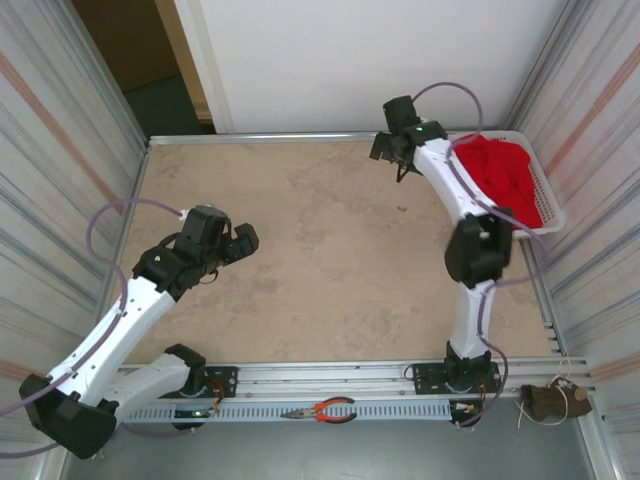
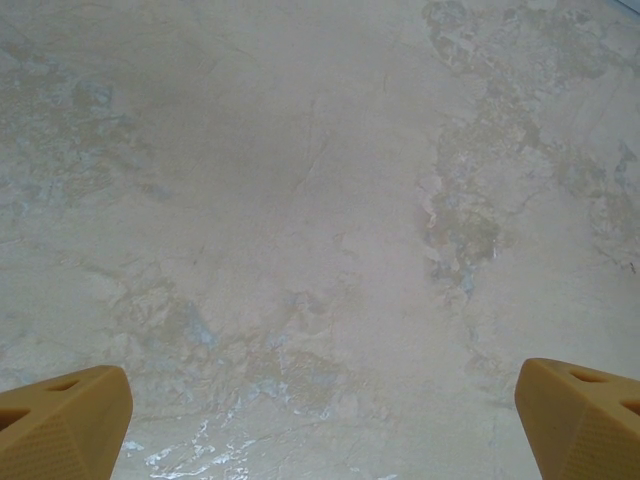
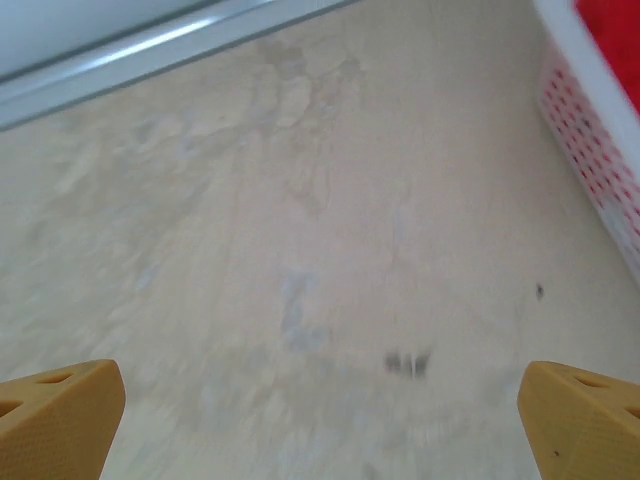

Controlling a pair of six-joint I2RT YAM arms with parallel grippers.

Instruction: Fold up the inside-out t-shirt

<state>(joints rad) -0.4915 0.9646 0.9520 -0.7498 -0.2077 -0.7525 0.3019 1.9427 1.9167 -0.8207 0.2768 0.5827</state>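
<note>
The inside-out t-shirt (image 1: 503, 178) is a bright red crumpled heap inside a white basket (image 1: 551, 200) at the table's far right; a strip of its red (image 3: 612, 40) peeks over the basket wall (image 3: 590, 150) in the right wrist view. My right gripper (image 1: 394, 150) hangs open over the far table edge, just left of the basket, with bare table between its orange fingertips (image 3: 60, 415). My left gripper (image 1: 236, 243) is open above the left part of the table, nothing between its orange fingertips (image 2: 60, 420).
The beige marbled tabletop (image 1: 320, 260) is bordered by a metal rail (image 1: 260, 140) at the back and corrugated walls on both sides. Red-handled pliers (image 1: 325, 410) lie on the front rail between the arm bases. A brown object (image 1: 550, 400) sits at the front right.
</note>
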